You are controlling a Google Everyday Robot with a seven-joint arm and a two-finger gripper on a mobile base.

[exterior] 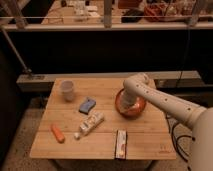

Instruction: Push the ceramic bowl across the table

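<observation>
Your bowl point(131, 104) sits on the right half of the table point(145, 140), toward the far edge, tipped a little so its orange-red rim rises on the left side. The gripper point(131, 101) is down inside or against the bowl, at the end of the white arm point(165, 102) that reaches in from your right; you cannot tell whether the fingers are apart or together, since the wrist and the bowl rim cover them. Just left of the bowl, past a strip of bare wood, lies a small blue object point(86, 105), flat on the boards. Below that, nearer the front, a white bottle point(91, 123) lies on its side, angled with its cap end pointing toward the front left. Beside the bottle's cap end, an orange carrot-like piece point(58, 133) lies near the left front corner. A flat rectangular packet point(120, 143) rests near the front edge, roughly below the bowl and well apart from it. The translucent cup point(67, 90) stands upright at the far left. Behind the table runs a dark railing point(100, 26) with cluttered surfaces beyond it.
</observation>
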